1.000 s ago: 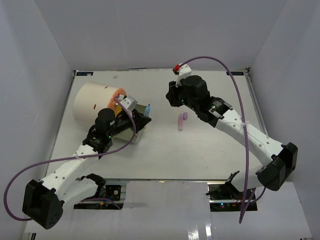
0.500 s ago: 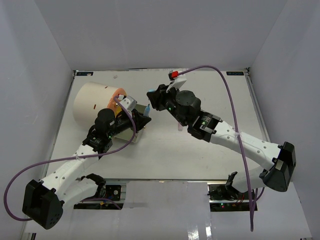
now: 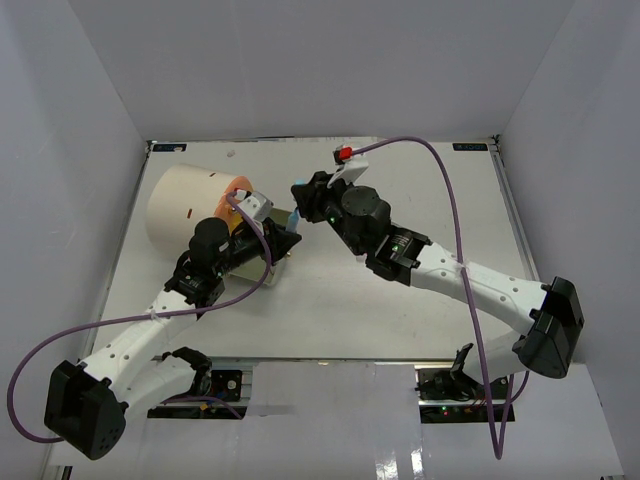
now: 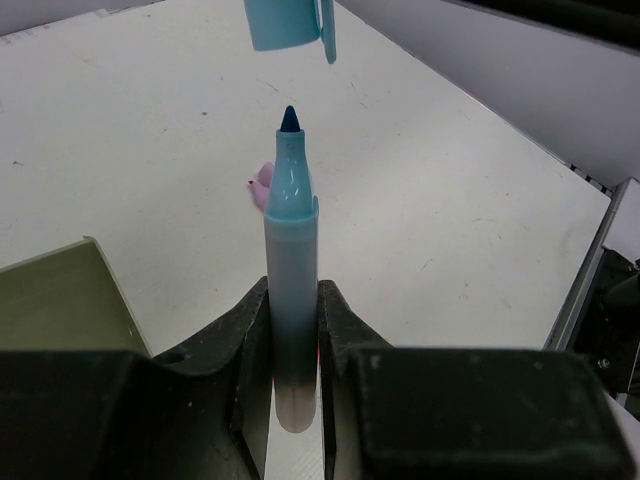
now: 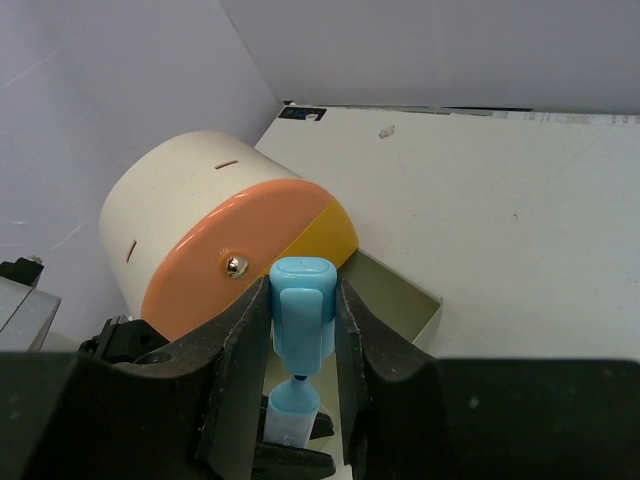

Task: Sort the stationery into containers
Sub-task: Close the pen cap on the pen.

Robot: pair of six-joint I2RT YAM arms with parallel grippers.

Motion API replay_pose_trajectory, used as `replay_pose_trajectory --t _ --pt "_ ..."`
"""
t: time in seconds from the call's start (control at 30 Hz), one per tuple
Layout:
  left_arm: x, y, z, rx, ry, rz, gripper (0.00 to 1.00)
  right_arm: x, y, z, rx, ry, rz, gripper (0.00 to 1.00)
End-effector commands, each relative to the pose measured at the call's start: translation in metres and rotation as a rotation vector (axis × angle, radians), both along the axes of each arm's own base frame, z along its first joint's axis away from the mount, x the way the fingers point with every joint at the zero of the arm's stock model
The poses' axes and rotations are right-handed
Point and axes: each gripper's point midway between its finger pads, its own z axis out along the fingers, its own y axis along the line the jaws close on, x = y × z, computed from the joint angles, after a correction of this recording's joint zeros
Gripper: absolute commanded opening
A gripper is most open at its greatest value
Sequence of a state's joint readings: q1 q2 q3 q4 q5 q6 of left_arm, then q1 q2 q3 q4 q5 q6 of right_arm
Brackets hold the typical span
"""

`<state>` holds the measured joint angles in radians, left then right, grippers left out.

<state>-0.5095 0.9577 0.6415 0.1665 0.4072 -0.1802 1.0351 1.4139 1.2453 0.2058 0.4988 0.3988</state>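
Note:
My left gripper (image 4: 292, 330) is shut on a blue pen (image 4: 291, 260), held upright with its dark tip bare. My right gripper (image 5: 303, 330) is shut on the pen's blue cap (image 5: 303, 315), which hangs just above the pen tip (image 5: 293, 415) without touching it. The cap also shows at the top of the left wrist view (image 4: 285, 25). In the top view both grippers meet beside the container (image 3: 185, 205), a cream cylinder with an orange face (image 5: 250, 250) and a brass knob (image 5: 236, 264). One of its drawers (image 5: 400, 300) stands open below the pen.
A small pink block (image 4: 262, 178) lies on the white table behind the pen. The right arm (image 3: 420, 255) stretches across the table's middle. Grey walls close in the table on three sides.
My right arm has swung left from the table's middle and brought the blue cap over the pen tip. The left arm and pen have stayed in place.

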Motion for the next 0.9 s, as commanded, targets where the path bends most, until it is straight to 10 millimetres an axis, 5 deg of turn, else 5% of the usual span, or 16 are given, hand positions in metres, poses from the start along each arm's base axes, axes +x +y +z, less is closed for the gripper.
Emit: replay_pose_trajectory --t 0.0,0.87 --pt "0.0 0.004 0.013 -0.022 -0.052 0.016 0.23 0.0 0.002 0.008 0.061 -0.004 -0.013 0.2" --pt "0.002 0.009 0.017 -0.038 -0.075 0.047 0.24 -0.02 0.024 -0.036 0.039 0.119 0.09 0.2"
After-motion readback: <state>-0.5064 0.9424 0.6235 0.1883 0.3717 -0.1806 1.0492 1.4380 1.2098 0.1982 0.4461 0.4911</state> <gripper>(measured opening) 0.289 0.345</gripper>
